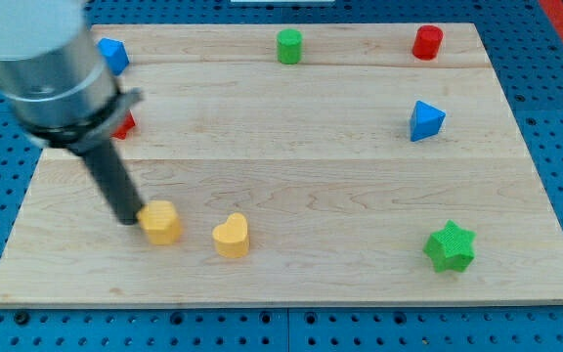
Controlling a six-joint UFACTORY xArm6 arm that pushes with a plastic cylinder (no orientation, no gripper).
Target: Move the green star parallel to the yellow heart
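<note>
The green star (450,246) lies near the board's lower right corner. The yellow heart (231,236) lies at the lower middle-left. A second yellow block (162,223), roughly hexagonal, sits just left of the heart. My tip (131,221) is at the left side of that yellow block, touching or nearly touching it. The tip is far to the left of the green star.
A green cylinder (289,46) and a red cylinder (427,42) stand along the top edge. A blue block (113,55) is at top left, a red block (123,125) partly hidden behind the arm, a blue triangle (425,121) at the right. The wooden board (291,186) lies on a blue pegboard.
</note>
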